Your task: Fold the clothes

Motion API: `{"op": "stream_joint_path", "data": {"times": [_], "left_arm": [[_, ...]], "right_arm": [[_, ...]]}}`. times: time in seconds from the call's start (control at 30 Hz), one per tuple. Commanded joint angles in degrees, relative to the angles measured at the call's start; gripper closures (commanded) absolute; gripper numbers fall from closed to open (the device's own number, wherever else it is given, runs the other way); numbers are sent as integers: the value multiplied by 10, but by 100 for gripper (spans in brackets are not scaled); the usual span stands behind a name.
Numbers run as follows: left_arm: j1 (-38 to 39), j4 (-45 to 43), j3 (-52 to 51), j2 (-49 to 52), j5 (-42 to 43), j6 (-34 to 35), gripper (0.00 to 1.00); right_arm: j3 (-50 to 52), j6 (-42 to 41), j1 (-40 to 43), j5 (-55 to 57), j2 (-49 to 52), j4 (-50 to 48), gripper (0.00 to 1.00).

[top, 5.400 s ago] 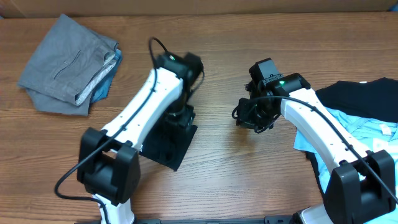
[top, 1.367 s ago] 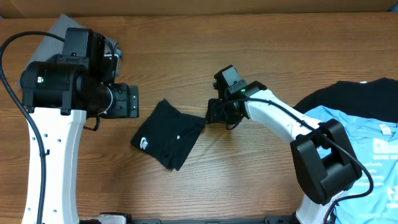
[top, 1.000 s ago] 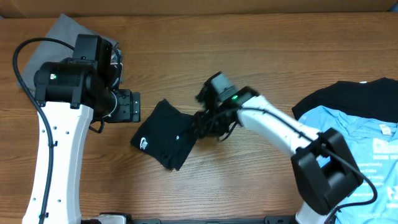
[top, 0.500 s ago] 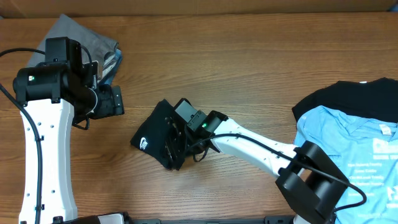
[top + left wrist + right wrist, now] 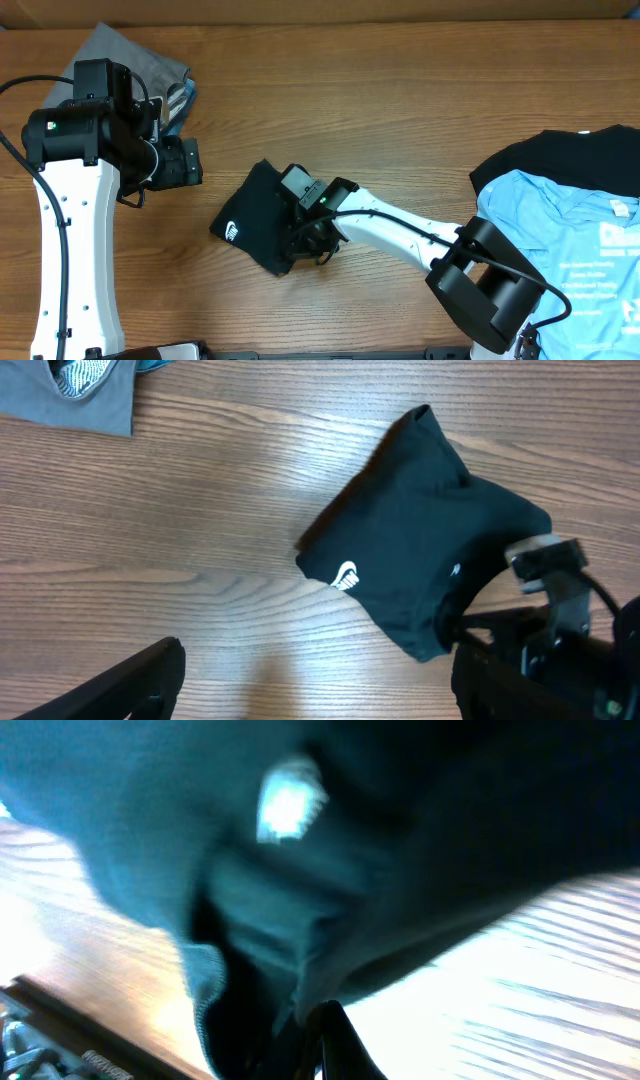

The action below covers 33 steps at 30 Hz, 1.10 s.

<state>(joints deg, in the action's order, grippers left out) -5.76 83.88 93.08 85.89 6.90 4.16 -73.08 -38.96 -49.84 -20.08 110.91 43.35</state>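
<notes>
A folded dark navy T-shirt (image 5: 255,212) with a small white logo lies on the wooden table left of centre. It also shows in the left wrist view (image 5: 420,550) and fills the right wrist view (image 5: 400,840). My right gripper (image 5: 305,236) is at the shirt's front right edge. In its wrist view the fingers (image 5: 330,1025) are closed together with a fold of the dark fabric at their tips. My left gripper (image 5: 188,165) hovers left of the shirt, wide open and empty (image 5: 330,700).
A folded grey garment (image 5: 110,92) with a bit of light blue under it lies at the back left, also in the left wrist view (image 5: 70,390). A light blue printed T-shirt (image 5: 570,250) lies over a black one (image 5: 560,155) at the right edge.
My right arm reached left from above the bare table on the right onto the folded shirt and now sits at its front right edge. My left arm drew back to the left. The shirt stayed in place.
</notes>
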Motion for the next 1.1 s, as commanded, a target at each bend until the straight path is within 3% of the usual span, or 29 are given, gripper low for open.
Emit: {"op": "stream_joint_path", "data": {"times": [0.0, 0.13, 0.23, 0.37, 0.43, 0.47, 0.53, 0.6, 0.7, 0.93, 1.07], "left_arm": [[-2, 0, -1, 0, 6, -17, 12], [-2, 0, -1, 0, 6, -17, 10], [-2, 0, -1, 0, 6, -17, 7], [-2, -3, -10, 0, 6, -17, 5], [-2, -10, -26, 0, 7, -17, 6], [-2, -17, -35, 0, 9, -17, 9], [-2, -41, -63, 0, 48, -44, 27], [-2, -71, -97, 0, 110, -70, 43], [0, -143, -182, 0, 211, -110, 52], [6, -279, -317, 0, 251, -115, 48], [6, -280, -354, 0, 257, -115, 30]], "right_arm": [[-17, 30, 31, 40, -30, 28, 93], [-17, 32, 54, 43, -32, 65, 82], [-17, 34, 75, 40, -37, 78, 66], [-17, 52, 97, 22, -51, 62, 65], [-17, 88, 103, -13, -59, 27, 73], [-17, 94, 104, -21, -60, 13, 79], [-17, 94, 103, -20, -61, -7, 94], [-16, 86, 104, -9, -61, -17, 96], [-15, 70, 103, 12, -59, -46, 96], [3, 70, 104, 36, -21, -73, 96], [4, 68, 104, 35, 12, -60, 96]]}}
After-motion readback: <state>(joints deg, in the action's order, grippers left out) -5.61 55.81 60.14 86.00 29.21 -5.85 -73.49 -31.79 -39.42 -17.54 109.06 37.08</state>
